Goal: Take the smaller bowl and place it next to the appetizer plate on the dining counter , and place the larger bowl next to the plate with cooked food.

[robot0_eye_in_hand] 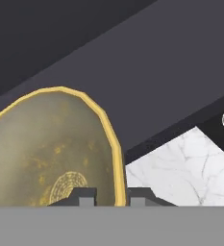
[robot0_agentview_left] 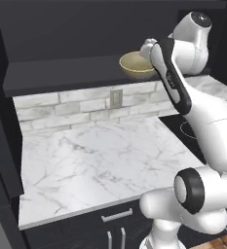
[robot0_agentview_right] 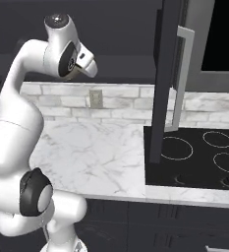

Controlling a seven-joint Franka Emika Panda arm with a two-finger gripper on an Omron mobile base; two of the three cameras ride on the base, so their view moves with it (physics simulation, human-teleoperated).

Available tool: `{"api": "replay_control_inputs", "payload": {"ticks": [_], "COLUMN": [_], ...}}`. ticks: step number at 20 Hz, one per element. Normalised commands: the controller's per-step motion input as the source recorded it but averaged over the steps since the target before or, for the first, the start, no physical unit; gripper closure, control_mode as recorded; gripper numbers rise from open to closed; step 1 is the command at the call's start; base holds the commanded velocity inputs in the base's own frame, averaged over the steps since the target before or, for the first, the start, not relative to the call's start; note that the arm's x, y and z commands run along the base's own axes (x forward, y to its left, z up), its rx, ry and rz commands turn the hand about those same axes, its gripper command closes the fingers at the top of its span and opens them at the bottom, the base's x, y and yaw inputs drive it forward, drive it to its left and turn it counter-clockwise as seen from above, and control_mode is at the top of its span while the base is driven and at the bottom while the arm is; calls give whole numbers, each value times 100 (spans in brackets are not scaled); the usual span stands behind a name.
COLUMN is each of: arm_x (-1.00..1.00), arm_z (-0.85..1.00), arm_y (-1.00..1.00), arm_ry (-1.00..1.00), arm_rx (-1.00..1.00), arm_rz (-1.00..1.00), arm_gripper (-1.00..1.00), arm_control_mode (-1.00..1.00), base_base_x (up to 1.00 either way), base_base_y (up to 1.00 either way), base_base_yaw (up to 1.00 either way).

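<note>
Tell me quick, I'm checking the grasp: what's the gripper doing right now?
Gripper: closed on the rim of the golden-tan bowl, one finger inside, one outside.

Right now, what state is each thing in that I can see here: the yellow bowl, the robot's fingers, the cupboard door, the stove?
Bowl: upright, lifted in front of the dark upper cabinet, its rim pinched by the fingers.
Fingers: shut on the bowl's rim, one inside, one outside.
Cupboard door: swung open over the stove.
Stove: bare, rings look dark.
Wall counter: marble top.
</note>
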Motion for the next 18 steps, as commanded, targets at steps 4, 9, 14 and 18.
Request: {"api": "replay_control_inputs", "payload": {"ticks": [4,9,14,18], "arm_x": [-100,-100,-98,-99], "arm_z": [0,0,0,0], "arm_y": [15,1,0,0], "arm_ry": [0,0,2,4], "arm_rx": [0,0,-1,-4], "arm_rz": [15,11,7,10], "arm_gripper": [100,100,100,100], "arm_control_mode": [-100,-100,-100,-100], "base_base_x": [0,0,0,0], "base_base_y": [0,0,0,0], "base_base_yaw": [0,0,0,0]}}
